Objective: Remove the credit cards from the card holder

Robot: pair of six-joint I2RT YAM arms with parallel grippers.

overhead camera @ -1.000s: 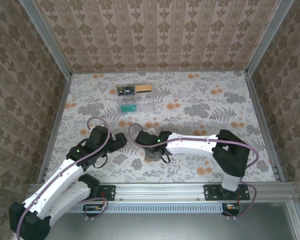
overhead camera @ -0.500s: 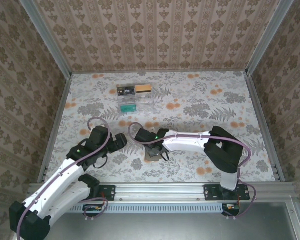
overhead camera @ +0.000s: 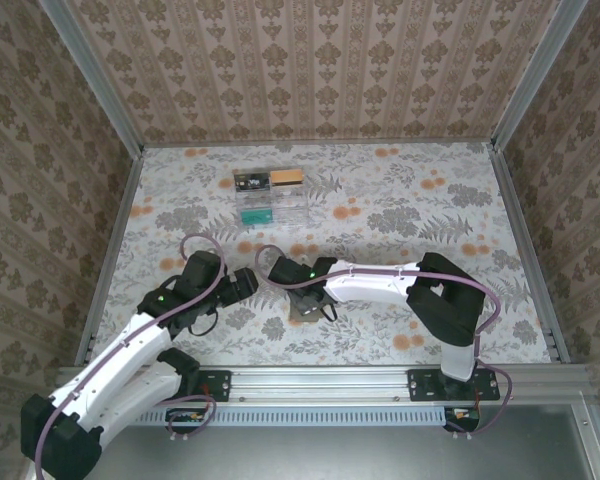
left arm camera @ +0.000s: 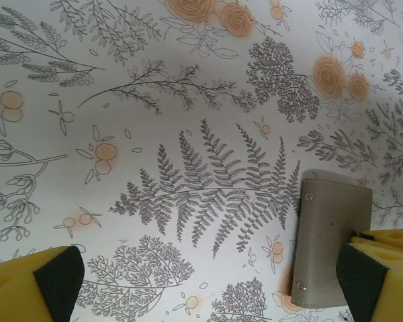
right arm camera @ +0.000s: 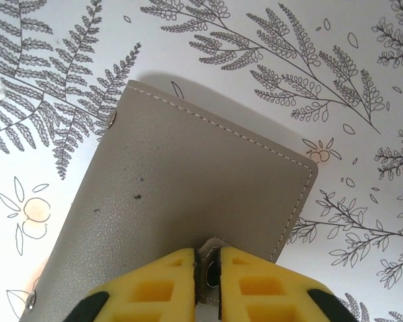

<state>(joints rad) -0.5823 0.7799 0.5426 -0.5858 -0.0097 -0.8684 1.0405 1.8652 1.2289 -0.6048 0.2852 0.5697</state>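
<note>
The card holder (overhead camera: 302, 313) lies folded shut on the floral table, grey-brown outer face up. In the right wrist view the card holder (right arm camera: 188, 174) is directly below, and my right gripper (right arm camera: 207, 260) is shut on its small snap tab at the near edge. The right gripper (overhead camera: 305, 299) sits over the holder near the table's front middle. My left gripper (overhead camera: 247, 284) is open just left of the holder. In the left wrist view the gripper (left arm camera: 211, 285) spans bare table, with the card holder (left arm camera: 328, 248) beside its right finger (left arm camera: 373, 272). The credit cards are hidden.
A clear plastic tray (overhead camera: 270, 197) holding a few small items stands at the back centre. Patterned walls with metal rails (overhead camera: 108, 250) close in the table on three sides. The two arms lie close together near the front edge.
The right gripper's jaws have closed onto the card holder's snap tab, and its wrist has shifted slightly left. The left arm has barely moved and stays open.
</note>
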